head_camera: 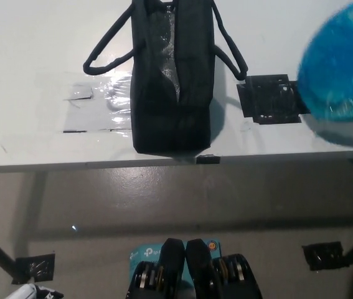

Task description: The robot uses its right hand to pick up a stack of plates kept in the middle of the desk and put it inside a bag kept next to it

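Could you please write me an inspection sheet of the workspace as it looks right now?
Surface: white desk, with clear tape patches left of the bag.
Job's things: black bag upright, mouth open, handles splayed; blue plates at the right edge, blurred, above the desk.
Clutter: black tape square right of the bag.
Hands: left hand barely visible at bottom left; right hand not seen.
Cables: nothing seen.
Surroundings: grey floor with black tape marks.
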Motion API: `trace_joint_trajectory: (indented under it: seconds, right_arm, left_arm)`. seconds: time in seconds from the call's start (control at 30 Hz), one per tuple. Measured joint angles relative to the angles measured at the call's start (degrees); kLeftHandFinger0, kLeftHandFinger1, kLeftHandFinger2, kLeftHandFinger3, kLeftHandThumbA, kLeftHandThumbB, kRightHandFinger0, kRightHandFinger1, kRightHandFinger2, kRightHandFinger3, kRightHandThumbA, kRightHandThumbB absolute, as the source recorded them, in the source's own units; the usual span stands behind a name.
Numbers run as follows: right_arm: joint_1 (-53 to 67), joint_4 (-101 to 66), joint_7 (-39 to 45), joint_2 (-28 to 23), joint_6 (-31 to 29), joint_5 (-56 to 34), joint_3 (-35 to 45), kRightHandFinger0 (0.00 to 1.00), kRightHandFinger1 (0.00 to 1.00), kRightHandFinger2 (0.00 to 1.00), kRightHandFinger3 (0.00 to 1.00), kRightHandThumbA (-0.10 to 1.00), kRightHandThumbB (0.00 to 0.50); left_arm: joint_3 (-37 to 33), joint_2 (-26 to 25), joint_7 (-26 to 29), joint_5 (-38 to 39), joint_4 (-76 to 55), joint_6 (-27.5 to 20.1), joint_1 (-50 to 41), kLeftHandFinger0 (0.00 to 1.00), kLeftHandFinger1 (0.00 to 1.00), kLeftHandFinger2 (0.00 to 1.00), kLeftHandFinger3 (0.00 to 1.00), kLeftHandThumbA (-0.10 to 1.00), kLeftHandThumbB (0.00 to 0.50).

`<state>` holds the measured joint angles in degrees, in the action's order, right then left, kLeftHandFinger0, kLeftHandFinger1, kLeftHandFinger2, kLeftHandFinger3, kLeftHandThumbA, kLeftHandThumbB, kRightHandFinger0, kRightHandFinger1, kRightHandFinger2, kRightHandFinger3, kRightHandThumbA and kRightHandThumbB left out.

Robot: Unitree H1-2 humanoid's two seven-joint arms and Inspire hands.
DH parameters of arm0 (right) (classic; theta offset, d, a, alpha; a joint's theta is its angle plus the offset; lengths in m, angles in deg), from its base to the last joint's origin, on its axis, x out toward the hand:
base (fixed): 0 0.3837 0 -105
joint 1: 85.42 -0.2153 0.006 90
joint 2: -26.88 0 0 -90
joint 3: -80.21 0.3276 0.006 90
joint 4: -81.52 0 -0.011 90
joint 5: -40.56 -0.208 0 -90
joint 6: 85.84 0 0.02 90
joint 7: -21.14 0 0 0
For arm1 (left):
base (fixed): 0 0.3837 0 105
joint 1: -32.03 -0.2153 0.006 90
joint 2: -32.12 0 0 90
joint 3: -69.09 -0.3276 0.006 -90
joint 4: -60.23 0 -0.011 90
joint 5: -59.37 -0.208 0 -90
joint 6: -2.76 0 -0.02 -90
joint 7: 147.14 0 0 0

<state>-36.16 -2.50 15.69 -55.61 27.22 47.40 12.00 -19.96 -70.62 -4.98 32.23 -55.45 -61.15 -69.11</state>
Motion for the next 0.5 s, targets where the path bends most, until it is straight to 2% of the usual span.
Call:
trace_joint_trajectory:
  seconds: [0.1,0.2,0.23,0.33,0.43,0.5]
  right_arm:
    - [-3.7,-2.4,0.6,0.9,1.6,-2.2,-0.7,0.0,0.0,0.03,0.0,-0.1,0.221]
    - [-7.7,-5.3,1.3,1.5,2.7,-3.8,-3.2,0.0,0.0,0.04,0.0,-0.1,0.222]
    - [-8.7,-6.0,1.5,1.6,2.9,-4.3,-3.8,0.0,0.0,0.01,0.0,-0.1,0.284]
    - [-11.1,-6.8,1.7,2.0,3.2,-4.5,-5.7,0.0,0.0,0.0,0.0,-0.1,0.232]
    - [-12.6,-6.9,1.6,2.7,3.5,-4.5,-7.8,0.0,0.0,0.0,0.0,-0.1,0.232]
    - [-13.0,-7.0,1.6,3.0,3.6,-4.4,-8.9,0.0,0.0,0.0,0.0,-0.1,0.251]
  left_arm:
    - [0.0,0.0,0.1,0.0,0.0,0.0,-0.1,0.71,0.71,0.79,0.88,0.2,0.0]
    - [-0.1,-0.2,0.1,0.1,-0.1,0.0,-0.1,0.71,0.71,0.78,0.88,0.2,0.0]
    - [-0.1,-0.2,0.2,0.1,-0.2,0.0,-0.1,0.72,0.72,0.8,0.89,0.23,0.0]
    - [0.0,-0.2,0.1,0.1,-0.2,0.0,-0.3,0.73,0.74,0.81,0.9,0.23,0.0]
    - [0.0,-0.2,0.1,0.1,-0.2,0.0,-0.5,0.73,0.73,0.8,0.9,0.19,0.0]
    - [0.0,-0.2,0.2,0.2,-0.2,0.0,-0.5,0.72,0.73,0.81,0.91,0.21,0.0]
